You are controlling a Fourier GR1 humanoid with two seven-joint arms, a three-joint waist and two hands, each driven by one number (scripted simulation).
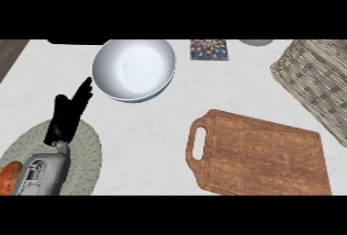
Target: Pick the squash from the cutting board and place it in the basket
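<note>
The wooden cutting board [261, 158] lies at the lower right with nothing on its top. No squash shows on it. The woven basket [318, 82] stands at the far right, cut off by the view's edge. My left hand [66, 117] is at the left, fingers straight and pointing up toward the bowl, holding nothing. It hovers over a patterned placemat [88, 151]. An orange-brown vegetable [8, 178] lies on that placemat at the lower left edge, partly hidden by my forearm. My right hand does not show.
A large white bowl [133, 69] sits at the back, left of centre, just beyond my left fingertips. A small colourful square item [209, 49] lies at the back. A pale round object [256, 42] peeks in at the top.
</note>
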